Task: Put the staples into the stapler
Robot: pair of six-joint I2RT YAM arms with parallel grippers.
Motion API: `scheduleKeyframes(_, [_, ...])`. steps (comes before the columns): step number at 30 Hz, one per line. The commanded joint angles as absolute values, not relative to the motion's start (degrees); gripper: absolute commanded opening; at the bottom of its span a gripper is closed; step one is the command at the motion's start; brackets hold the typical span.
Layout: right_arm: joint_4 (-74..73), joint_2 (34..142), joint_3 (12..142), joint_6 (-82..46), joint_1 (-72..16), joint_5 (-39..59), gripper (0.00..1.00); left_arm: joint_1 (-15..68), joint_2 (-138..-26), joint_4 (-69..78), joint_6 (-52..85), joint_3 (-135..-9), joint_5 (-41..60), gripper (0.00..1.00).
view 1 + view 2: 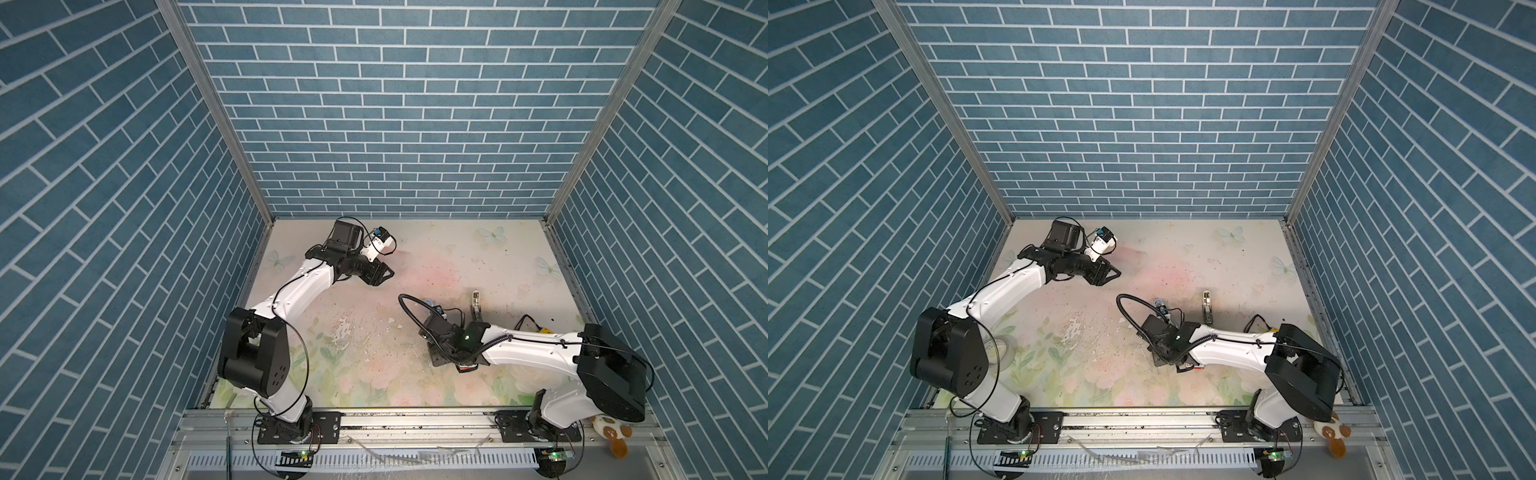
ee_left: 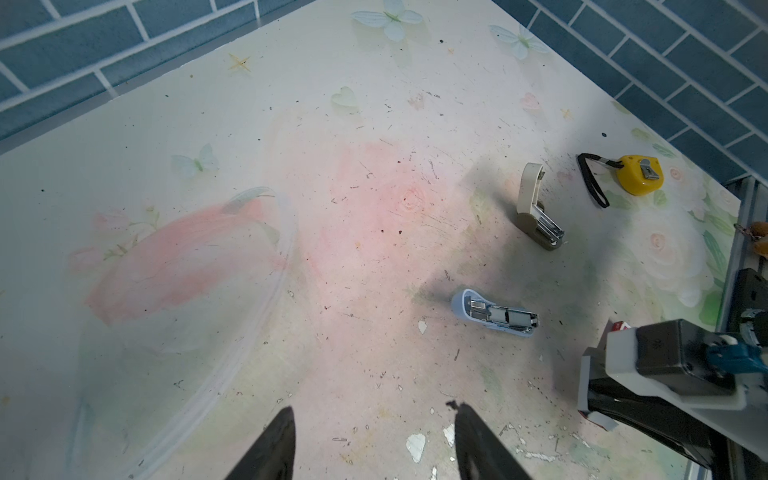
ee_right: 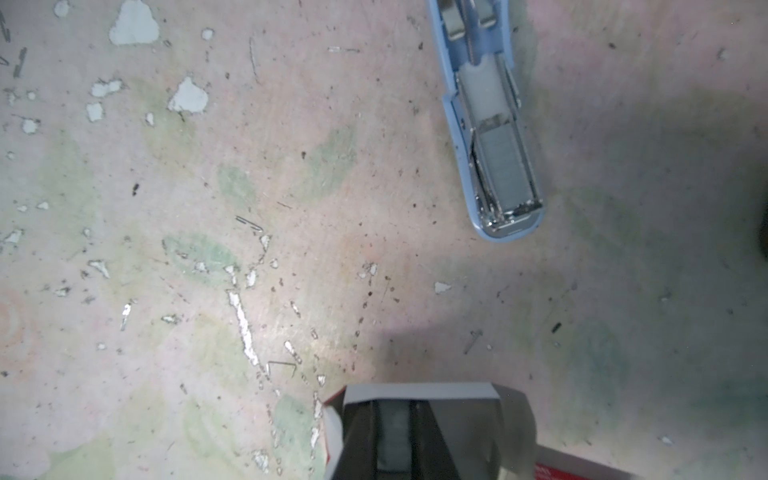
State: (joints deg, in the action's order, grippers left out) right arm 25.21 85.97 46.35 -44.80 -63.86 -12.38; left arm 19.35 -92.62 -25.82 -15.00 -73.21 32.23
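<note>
Left wrist view alone: left fingers (image 2: 270, 449) spread, empty; yellow tape measure (image 2: 638, 174). Right wrist view alone: right fingers (image 3: 436, 440) over the staples (image 3: 392, 430) in their pale tray (image 3: 415, 391), grip undeterminable; opened blue stapler (image 3: 490, 137) nearby. Scuffed floral worktop (image 3: 208, 166), blue brick-patterned walls (image 1: 395, 104).

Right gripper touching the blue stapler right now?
Apart. The right wrist view shows it plainly: a stretch of bare table lies between the right gripper and the near end of the blue stapler.
</note>
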Motion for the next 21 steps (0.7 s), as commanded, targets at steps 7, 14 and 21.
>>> scheduleKeyframes(7, [22.95,89.13,46.91,-49.16,-63.73,-14.34,0.06,20.80,-93.31,-21.81,-10.28,-68.68,35.24,0.62])
scheduleKeyframes(14, [22.92,89.93,48.18,-51.58,-62.86,-14.51,0.06,21.00,-91.54,-20.33,-0.83,-66.41,28.93,0.62])
scheduleKeyframes(21, [19.81,90.86,49.44,-52.65,-61.08,-12.11,0.06,20.93,-88.51,-18.86,6.29,-61.38,34.23,0.62])
